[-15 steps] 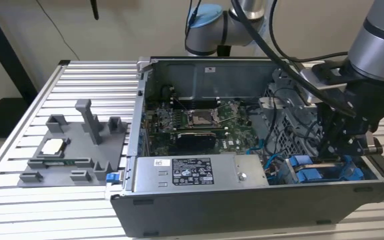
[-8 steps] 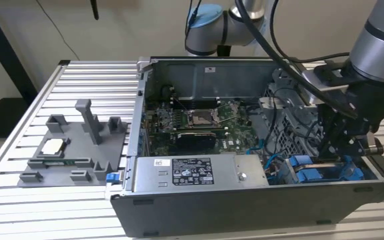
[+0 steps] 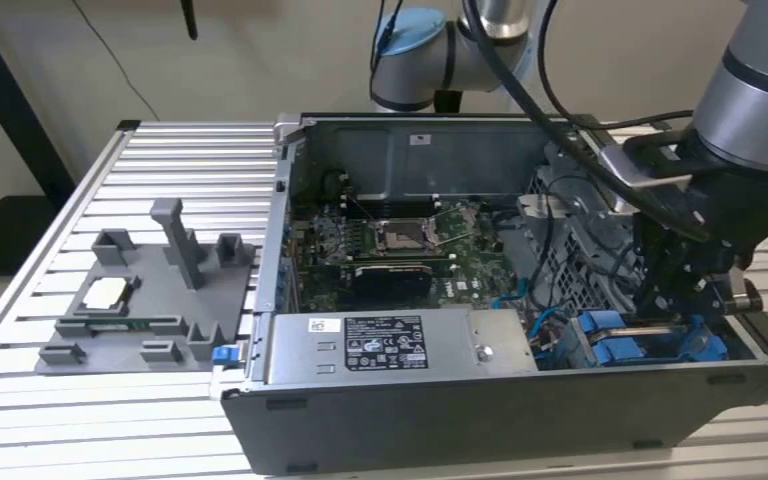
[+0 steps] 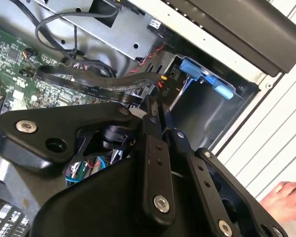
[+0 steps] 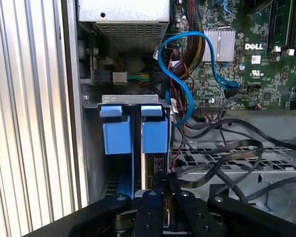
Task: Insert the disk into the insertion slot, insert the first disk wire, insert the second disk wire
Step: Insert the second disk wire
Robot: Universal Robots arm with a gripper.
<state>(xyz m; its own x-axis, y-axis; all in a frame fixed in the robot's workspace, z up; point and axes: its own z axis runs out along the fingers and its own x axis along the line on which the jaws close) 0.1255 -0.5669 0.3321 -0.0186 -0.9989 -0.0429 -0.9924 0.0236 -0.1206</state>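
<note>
Inside the open computer case (image 3: 518,400) on the slatted table (image 3: 37,400), at the corner toward the exterior view's right, the gripper (image 3: 662,300) reaches down just above 2 blue carrier frames (image 3: 651,340) standing side by side in the insertion slot (image 5: 133,100). In the first wrist view its fingers (image 5: 160,197) are pinched together over the edge of the disk (image 5: 154,165), clenched on something thin there. The bay is tight: the case wall runs close on one side, a blue cable (image 5: 187,94) and black cables (image 5: 227,158) crowd the other. The power supply (image 3: 384,345) carries a white label, its print unreadable. A person's hand (image 4: 286,200) rests outside the case.
</note>
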